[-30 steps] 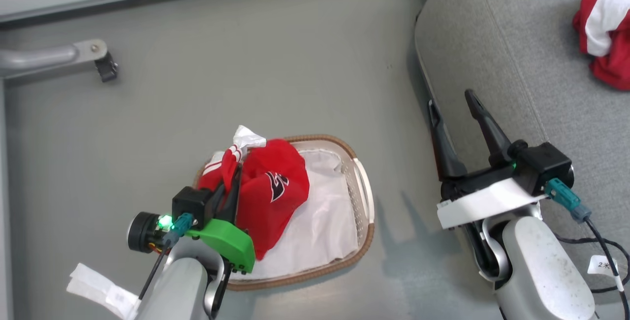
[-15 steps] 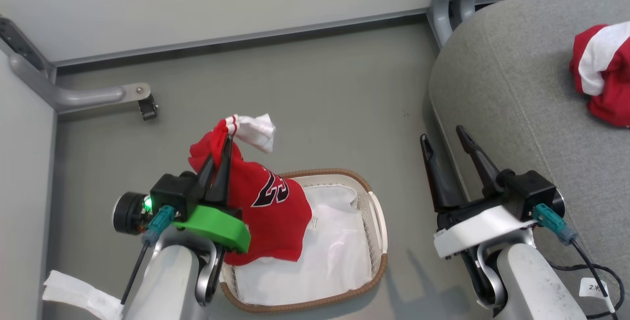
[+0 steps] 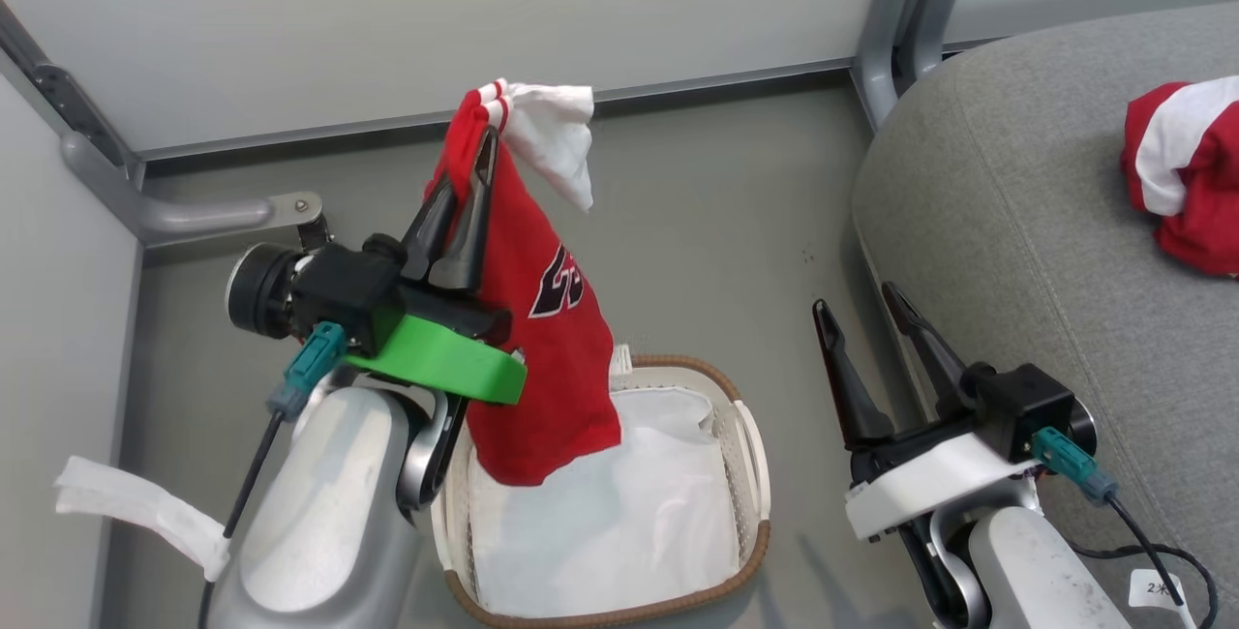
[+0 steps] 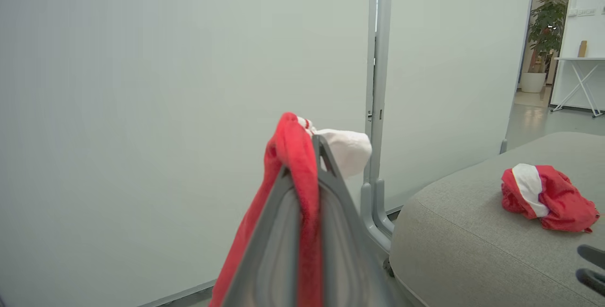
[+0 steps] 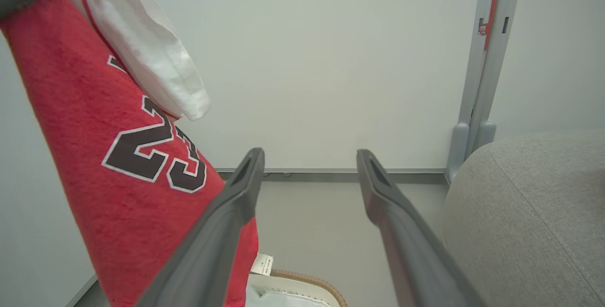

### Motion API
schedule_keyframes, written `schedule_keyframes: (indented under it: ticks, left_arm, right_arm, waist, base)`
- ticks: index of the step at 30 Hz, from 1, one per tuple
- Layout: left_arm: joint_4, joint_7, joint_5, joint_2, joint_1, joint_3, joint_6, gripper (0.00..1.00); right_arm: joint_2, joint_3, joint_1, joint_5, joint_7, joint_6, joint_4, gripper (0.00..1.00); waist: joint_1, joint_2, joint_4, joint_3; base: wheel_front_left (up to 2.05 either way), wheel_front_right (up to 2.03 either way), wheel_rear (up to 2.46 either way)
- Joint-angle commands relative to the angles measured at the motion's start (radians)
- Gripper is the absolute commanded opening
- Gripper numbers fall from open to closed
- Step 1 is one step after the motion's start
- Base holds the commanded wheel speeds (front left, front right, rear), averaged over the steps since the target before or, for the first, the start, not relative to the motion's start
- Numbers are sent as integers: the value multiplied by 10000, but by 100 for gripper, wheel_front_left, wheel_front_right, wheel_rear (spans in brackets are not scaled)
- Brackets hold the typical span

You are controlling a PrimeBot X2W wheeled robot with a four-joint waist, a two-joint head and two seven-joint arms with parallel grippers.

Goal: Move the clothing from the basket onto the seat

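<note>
Left pincer (image 3: 484, 150), head view, clenches a jersey (image 3: 552, 368) hanging over the basket (image 3: 750, 455); right pincer (image 3: 856, 298) gapes beside the seat (image 3: 1016, 252). Left wrist view: another garment (image 4: 543, 198) lies on the seat. Right wrist view: jersey beside spread fingers (image 5: 227, 222).

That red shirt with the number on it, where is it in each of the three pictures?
Head view: shirt centre-left, hanging from the left pincer over the basket.
Left wrist view: shirt bottom centre, pinched between the fingers.
Right wrist view: shirt along the left side, number showing.
Shared landmark: the grey couch, at the right in all three.
</note>
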Motion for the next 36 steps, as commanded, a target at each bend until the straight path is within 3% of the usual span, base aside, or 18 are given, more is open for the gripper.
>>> schedule_keyframes:
  ticks: [1, 11, 27, 36]
  left_arm:
    - [-117, -33, -68, 65, -220, -62, -39, 0]
    - [-474, -32, -214, -85, -785, -408, -40, 0]
    - [-470, -32, -259, -269, -779, -1043, -40, 0]
    - [-496, -33, -434, -277, -815, -1730, 163, 0]
  right_arm:
    - [-44, 25, 158, 19, -47, -14, 28, 100]
    - [-45, 140, 129, -46, -47, -14, 10, 100]
    - [-49, 3366, -2256, -114, -46, -14, -282, 100]
    - [-45, 3854, -3393, 35, -38, -14, 651, 100]
  waist:
    - [1, 0, -3, -17]
    - [1, 0, 88, 3]
    - [1, 0, 420, 108]
    - [1, 0, 773, 103]
  base:
    - [0, 0, 0]
    - [0, 0, 0]
    - [0, 0, 0]
    - [0, 0, 0]
